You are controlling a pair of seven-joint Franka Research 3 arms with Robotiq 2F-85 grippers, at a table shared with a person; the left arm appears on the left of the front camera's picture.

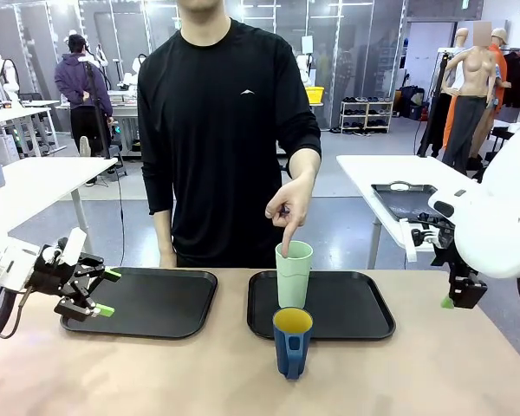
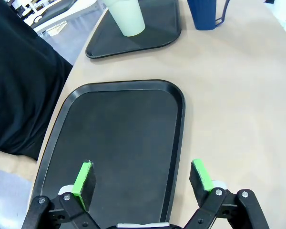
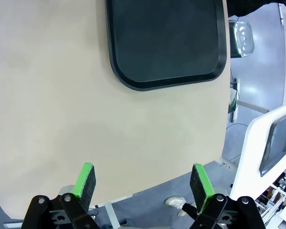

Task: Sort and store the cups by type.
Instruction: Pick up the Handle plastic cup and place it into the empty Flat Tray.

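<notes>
pale green tumbler (image 1: 294, 274) upright on right tray (image 1: 357, 305), person's hand (image 1: 288, 206) pointing into it, blue mug (image 1: 292, 341) on counter (image 1: 416, 373) just before that tray, left claw (image 2: 143, 171) spread over left tray (image 2: 128, 129), right claw (image 3: 142, 172) spread at counter's edge

You have the tall pale green handleless plastic tumbler (image 1: 294, 274) standing upright, mouth up, between the left pincer (image 1: 108, 291) and the right pincer (image 1: 455, 299), well apart from both. The shorter dark blue handled mug (image 1: 292, 341), yellow inside, stands upright near it on the robot's side. Its handle is turned toward the robot, and it too is well clear of both pincers.
</notes>
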